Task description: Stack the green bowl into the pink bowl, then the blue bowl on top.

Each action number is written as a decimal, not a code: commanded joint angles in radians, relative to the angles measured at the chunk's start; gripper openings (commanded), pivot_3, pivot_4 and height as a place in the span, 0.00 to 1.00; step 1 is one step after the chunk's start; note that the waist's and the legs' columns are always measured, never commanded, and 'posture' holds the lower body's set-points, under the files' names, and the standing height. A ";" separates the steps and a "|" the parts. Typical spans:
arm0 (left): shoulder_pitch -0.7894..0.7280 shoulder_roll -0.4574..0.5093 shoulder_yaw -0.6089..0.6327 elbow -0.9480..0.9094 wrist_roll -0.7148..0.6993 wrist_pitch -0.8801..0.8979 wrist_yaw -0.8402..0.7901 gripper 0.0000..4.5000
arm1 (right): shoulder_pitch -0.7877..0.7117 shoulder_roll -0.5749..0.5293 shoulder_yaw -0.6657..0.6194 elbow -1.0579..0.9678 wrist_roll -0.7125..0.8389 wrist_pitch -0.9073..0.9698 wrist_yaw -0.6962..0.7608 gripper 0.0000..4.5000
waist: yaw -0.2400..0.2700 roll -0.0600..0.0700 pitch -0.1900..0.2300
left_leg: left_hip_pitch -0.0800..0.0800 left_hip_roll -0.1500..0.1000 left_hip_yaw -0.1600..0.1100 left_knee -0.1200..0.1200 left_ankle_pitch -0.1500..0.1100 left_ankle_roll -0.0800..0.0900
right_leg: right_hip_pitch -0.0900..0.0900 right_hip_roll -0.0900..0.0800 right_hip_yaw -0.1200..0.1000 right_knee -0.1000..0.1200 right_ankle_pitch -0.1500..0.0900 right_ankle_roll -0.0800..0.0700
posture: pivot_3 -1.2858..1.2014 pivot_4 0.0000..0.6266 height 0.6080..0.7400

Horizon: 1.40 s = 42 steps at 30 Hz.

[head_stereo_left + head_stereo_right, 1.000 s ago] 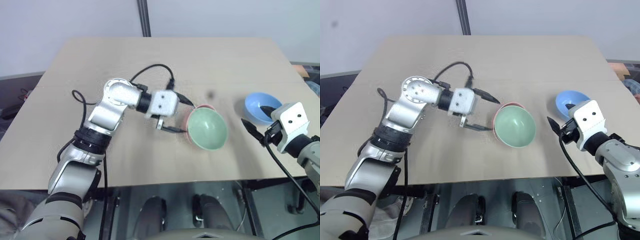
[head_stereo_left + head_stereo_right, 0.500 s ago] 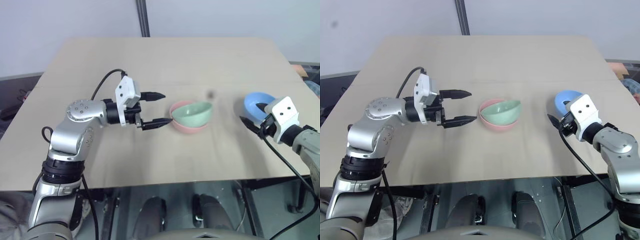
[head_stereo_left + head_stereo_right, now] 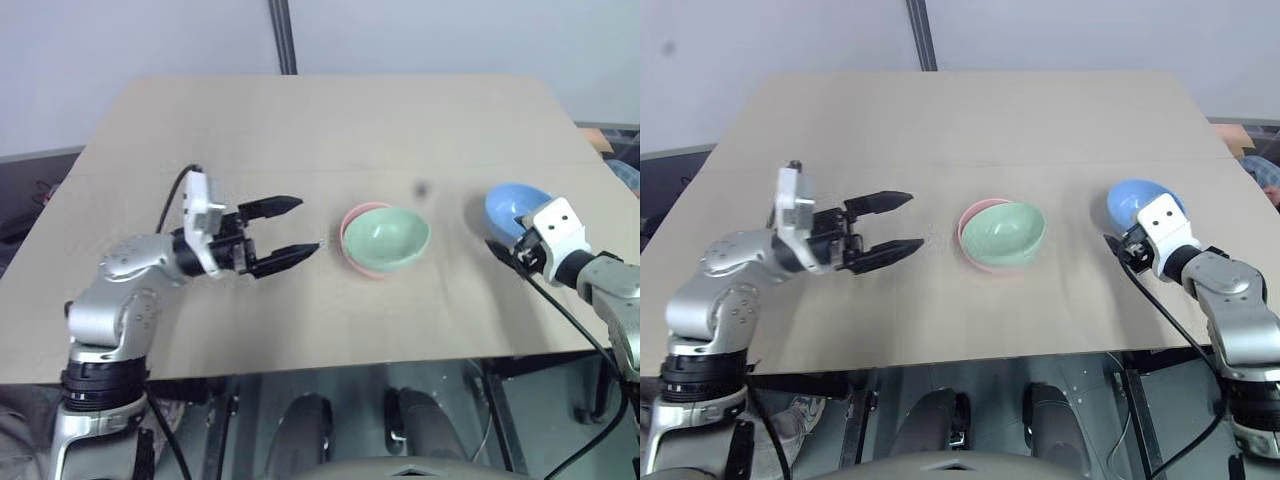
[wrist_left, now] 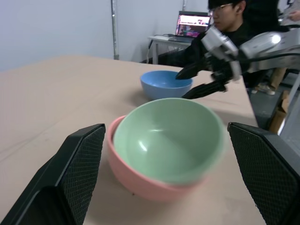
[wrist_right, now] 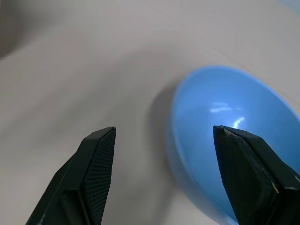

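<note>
On the tan worktop (image 3: 300,130), the green bowl (image 3: 387,237) sits tilted inside the pink bowl (image 3: 362,264), just right of the frame's centre. The left end effector (image 3: 288,228) hovers left of the pair, apart from them, its black fingers spread and gripping nothing. At the right edge, the blue bowl (image 3: 515,209) stands upright on the worktop; the right end effector (image 5: 164,136) sits against its near side, fingers parted with one over the bowl's hollow, not clenched on it.
</note>
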<state>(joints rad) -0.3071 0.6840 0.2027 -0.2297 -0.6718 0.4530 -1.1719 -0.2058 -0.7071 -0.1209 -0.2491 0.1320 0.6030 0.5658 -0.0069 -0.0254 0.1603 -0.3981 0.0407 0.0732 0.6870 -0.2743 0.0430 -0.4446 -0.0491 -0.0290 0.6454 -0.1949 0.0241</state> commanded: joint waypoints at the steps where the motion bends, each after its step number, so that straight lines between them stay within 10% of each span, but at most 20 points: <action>1: 0.019 0.037 0.045 0.008 -0.085 0.031 -0.067 0.98 | -0.060 -0.023 0.008 0.072 -0.022 -0.046 0.010 0.77 | -0.002 0.000 0.000 | 0.000 0.000 0.000 0.000 0.000 0.000 | 0.000 0.000 0.000 0.000 0.000 0.000 | 0.52 0.24 1.00; 8: 0.050 0.041 0.079 -0.019 -0.127 0.045 -0.038 0.98 | -0.113 -0.030 0.037 0.181 -0.033 -0.065 0.038 0.77 | -0.002 0.000 0.000 | -0.001 0.000 0.000 0.000 0.000 0.000 | 0.000 0.000 0.000 -0.001 0.002 -0.001 | 0.52 0.24 1.00; 16: 0.085 0.058 0.110 -0.046 -0.174 0.060 -0.044 1.00 | -0.158 -0.036 0.066 0.239 -0.051 -0.097 0.068 0.02 | -0.004 0.000 0.000 | -0.001 0.000 0.000 0.000 0.000 0.000 | 0.000 0.000 0.000 -0.001 0.001 0.000 | 0.52 0.24 1.00; 30: 0.064 0.008 0.067 0.017 -0.139 0.016 -0.018 1.00 | -0.231 -0.042 0.061 -0.351 0.286 0.046 0.214 0.02 | -0.002 0.001 0.001 | -0.001 0.002 -0.001 -0.002 0.000 0.000 | -0.001 0.001 -0.001 -0.001 0.001 0.001 | 0.52 0.24 1.00; 42: 0.024 0.002 0.047 0.042 -0.131 0.012 -0.028 1.00 | -0.196 -0.010 0.342 -0.378 0.141 0.036 0.164 0.02 | -0.001 0.000 0.000 | -0.001 0.000 0.000 -0.001 0.000 0.000 | -0.001 -0.001 -0.001 -0.001 0.001 -0.003 | 0.52 0.24 1.00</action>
<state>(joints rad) -0.2742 0.6821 0.2349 -0.1724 -0.7903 0.4775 -1.1963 -0.3885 -0.7180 0.2281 -0.6050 0.2915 0.6739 0.7319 -0.0078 -0.0255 0.1605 -0.3993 0.0408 0.0730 0.6861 -0.2743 0.0429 -0.4453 -0.0500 -0.0298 0.6443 -0.1935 0.0210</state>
